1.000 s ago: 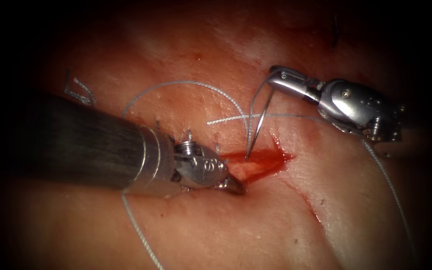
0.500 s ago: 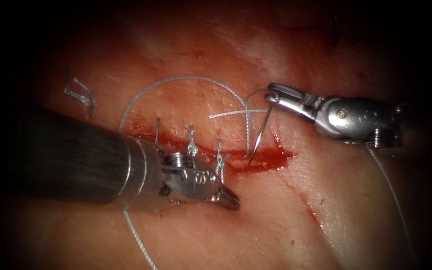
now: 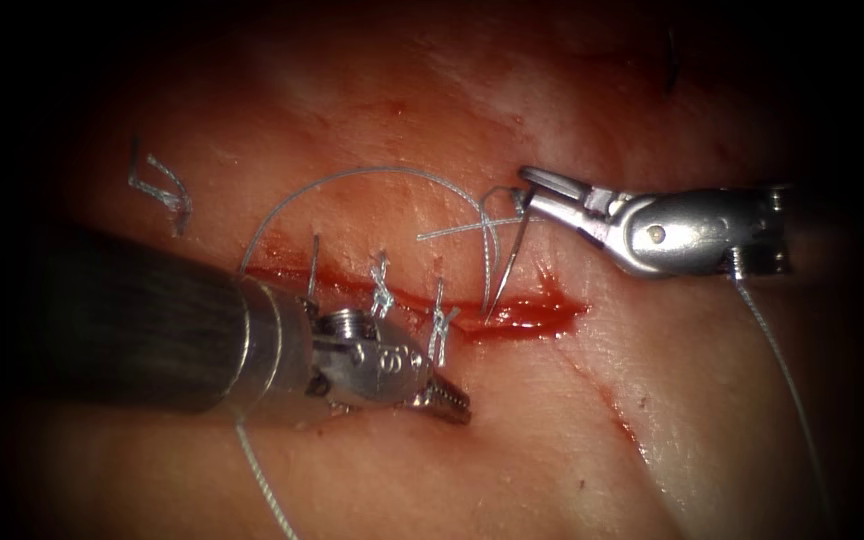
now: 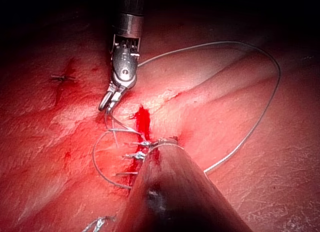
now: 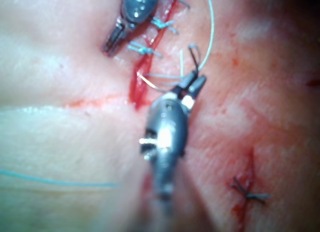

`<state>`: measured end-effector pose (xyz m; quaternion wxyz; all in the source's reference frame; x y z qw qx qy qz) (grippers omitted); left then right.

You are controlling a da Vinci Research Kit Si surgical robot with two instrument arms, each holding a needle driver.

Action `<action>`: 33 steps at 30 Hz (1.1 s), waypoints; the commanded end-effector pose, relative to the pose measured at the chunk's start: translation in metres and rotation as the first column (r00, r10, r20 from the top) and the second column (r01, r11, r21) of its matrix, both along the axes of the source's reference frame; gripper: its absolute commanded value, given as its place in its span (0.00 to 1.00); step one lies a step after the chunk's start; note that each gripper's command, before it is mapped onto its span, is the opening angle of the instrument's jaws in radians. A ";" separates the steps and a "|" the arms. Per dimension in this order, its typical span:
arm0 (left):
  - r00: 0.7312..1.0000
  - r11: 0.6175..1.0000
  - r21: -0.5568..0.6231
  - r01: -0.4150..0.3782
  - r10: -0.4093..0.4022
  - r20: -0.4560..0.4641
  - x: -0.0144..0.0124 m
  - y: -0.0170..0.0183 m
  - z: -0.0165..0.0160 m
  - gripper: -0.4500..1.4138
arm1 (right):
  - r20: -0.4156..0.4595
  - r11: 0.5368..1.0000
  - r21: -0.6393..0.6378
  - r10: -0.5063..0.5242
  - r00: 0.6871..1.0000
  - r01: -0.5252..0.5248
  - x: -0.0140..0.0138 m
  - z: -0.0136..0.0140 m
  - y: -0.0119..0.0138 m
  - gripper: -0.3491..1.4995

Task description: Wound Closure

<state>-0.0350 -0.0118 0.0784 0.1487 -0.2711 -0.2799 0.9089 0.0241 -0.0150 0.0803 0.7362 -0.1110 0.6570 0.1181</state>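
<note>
The needle [image 3: 505,268] hangs with its tip at the far rim of the cut [image 3: 522,315] in the tissue [image 3: 652,420], clenched near its thread end by the right tool [image 3: 535,193]. Thread [image 3: 372,175] arcs over the stitches [image 3: 439,325]. The left tool [image 3: 449,400], jaws closed on nothing, rests on the near rim.

needle [image 3: 505,268] above cut's [image 3: 527,315] right end | knots [image 3: 382,297] left of it | left tool [image 3: 442,398] below cut

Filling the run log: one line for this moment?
right end effector: holds needle near tail | needle tip at open cut | left end effector: shut, holds nothing
</note>
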 end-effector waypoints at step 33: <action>0.998 0.998 -0.027 0.057 -0.056 0.031 -0.0003 0.0021 -0.0020 0.13 | -0.154 0.990 -0.007 -0.139 0.978 0.139 0.0017 0.0003 -0.0020 0.00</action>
